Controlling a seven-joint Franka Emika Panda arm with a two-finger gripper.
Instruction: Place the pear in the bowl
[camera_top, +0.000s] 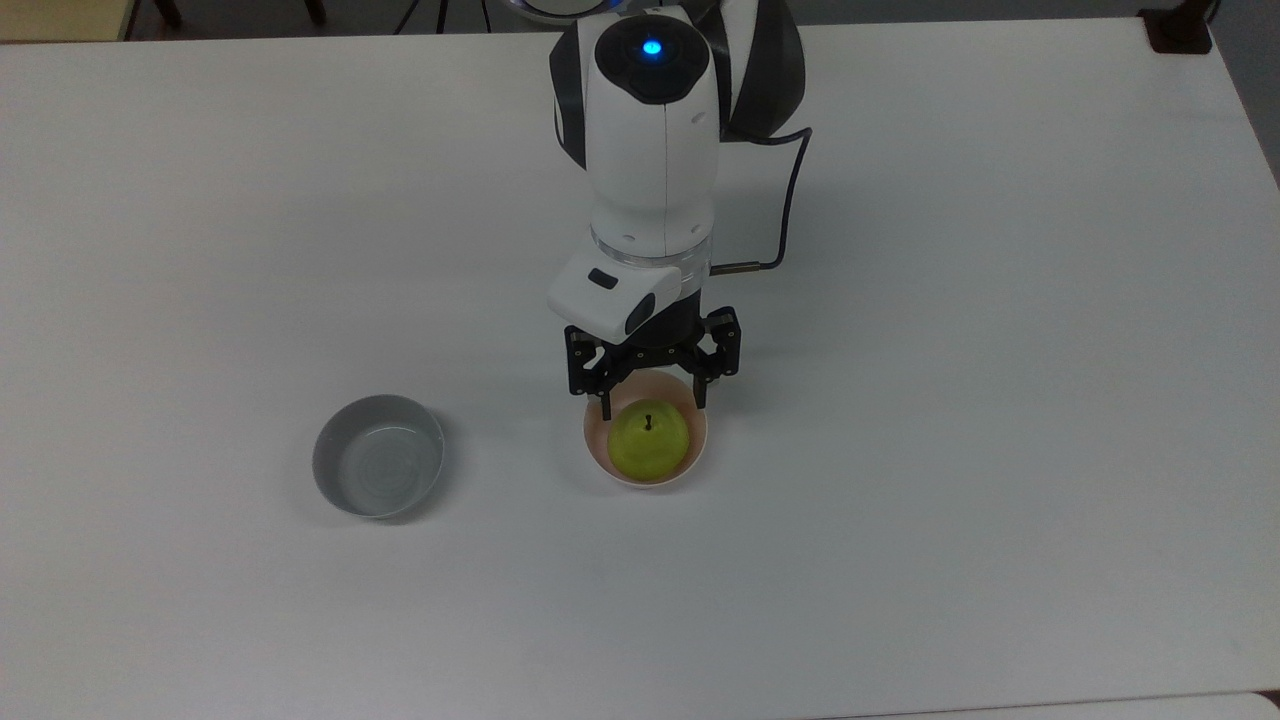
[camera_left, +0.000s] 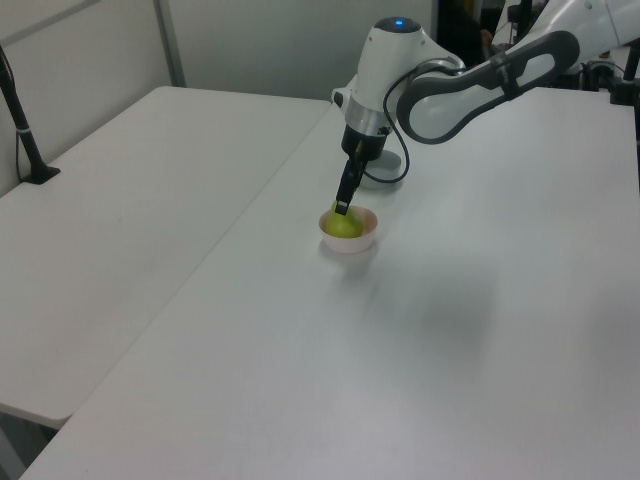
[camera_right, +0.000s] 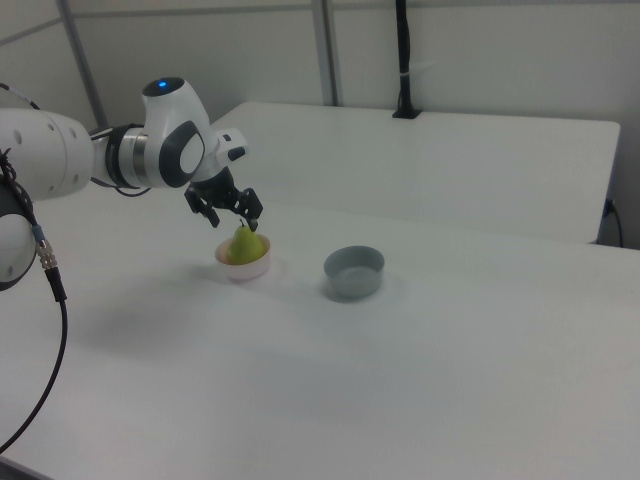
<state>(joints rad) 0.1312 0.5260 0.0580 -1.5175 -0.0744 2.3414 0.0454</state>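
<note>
Pear (camera_top: 649, 443) sits upright inside pink bowl (camera_top: 597, 455), stem up, filling most of it; bowl on white table (camera_top: 1000, 350), near centre in top view; gripper (camera_top: 652, 403) just above bowl's 12 o'clock rim in top view, fingers spread wide either side of pear's top, holding nothing; grey bowl (camera_top: 378, 469) at 9 o'clock from pink bowl in top view, well apart; arm reaches in from 12 o'clock.

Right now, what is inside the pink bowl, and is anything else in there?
The pear sits upright inside the pink bowl, stem up, with the open gripper spread just above it. The pear covers the bowl's floor, so anything beneath it cannot be seen.
</note>
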